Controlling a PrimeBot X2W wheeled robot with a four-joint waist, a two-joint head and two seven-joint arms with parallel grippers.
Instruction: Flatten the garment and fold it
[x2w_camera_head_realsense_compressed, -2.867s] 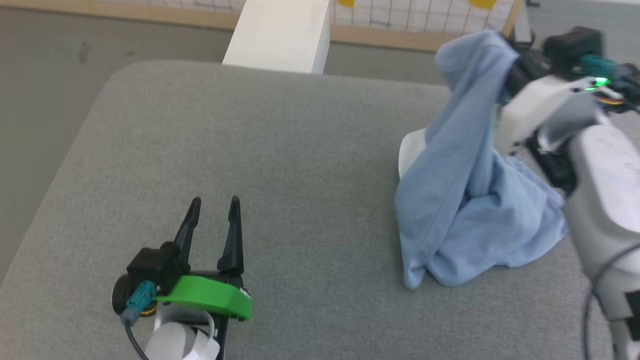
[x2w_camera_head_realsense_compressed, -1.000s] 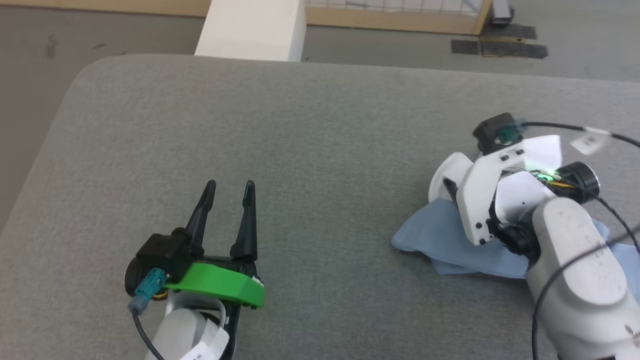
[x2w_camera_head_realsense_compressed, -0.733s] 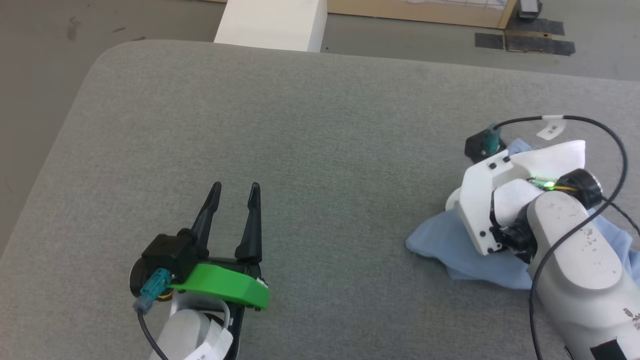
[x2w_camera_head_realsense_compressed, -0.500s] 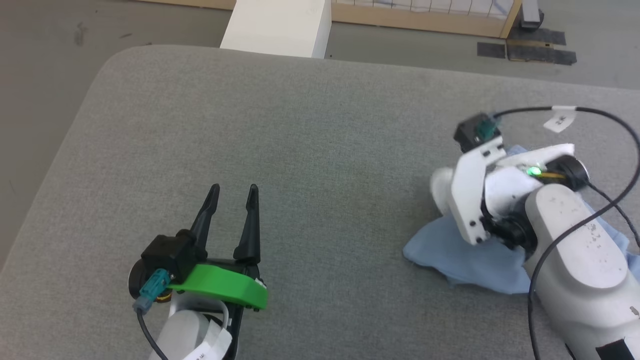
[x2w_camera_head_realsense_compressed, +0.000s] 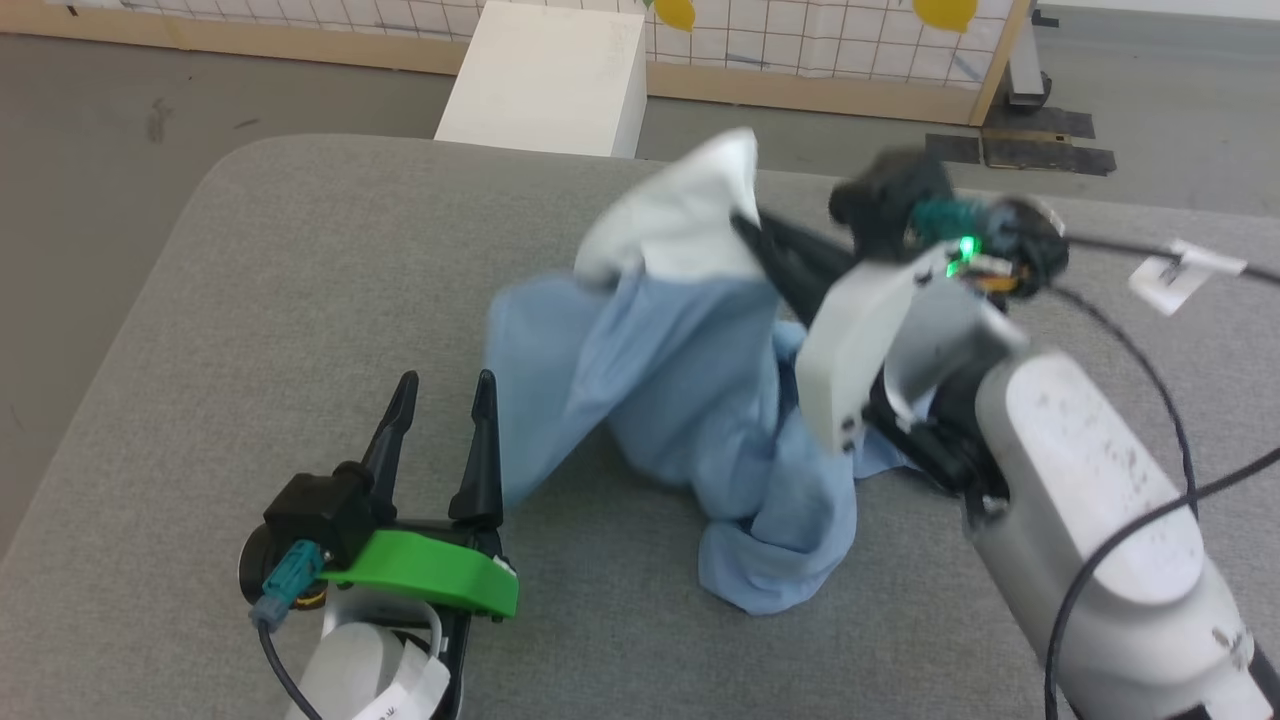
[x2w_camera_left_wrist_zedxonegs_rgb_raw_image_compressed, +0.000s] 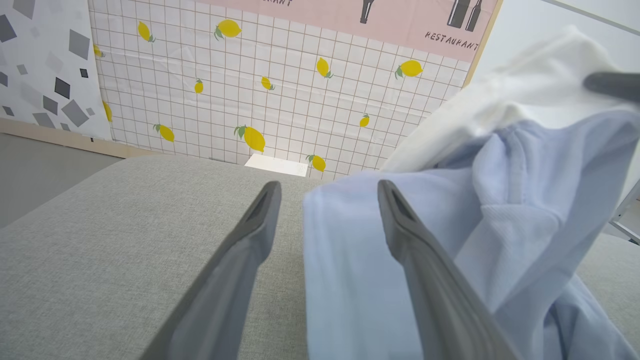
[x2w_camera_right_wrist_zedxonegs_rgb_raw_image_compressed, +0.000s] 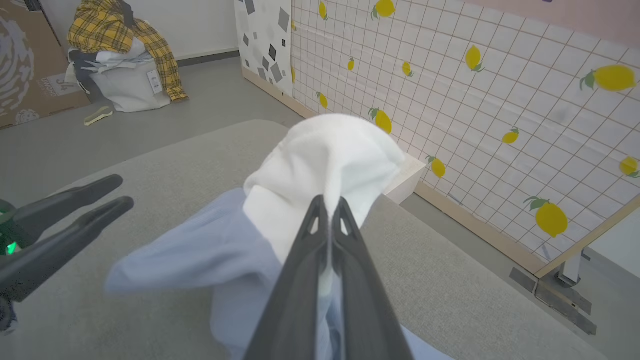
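Waiting unit: left gripper, well above the cushion near its front left corner. Its fingers stand apart and hold nothing, placed to take a second hold.
Nearest cloth: a blue flap hangs just beside the left gripper's right finger. In the left wrist view its edge shows between the two fingers. Whether it touches them cannot be told.
Task item: garment, over the middle of the cushion. Its top is raised clear and its lower folds are heaped on the cushion toward the front edge.
Raised point: white lining, the highest part of the garment, turned outward and bunched.
Holding unit: right gripper, reaching in from the right edge. Its fingers are pressed together on the white lining, so the blue cloth drapes down under its own weight.
Step in hand (judgement): lifting by one point to open the heap. Flattening is not yet done and folding has not begun.
Next move (judgement): the left gripper needs a grip on the hanging flap so the cloth can be stretched between two points.
Risk (judgement): soft knit can slip from a narrow pinch or stay twisted.
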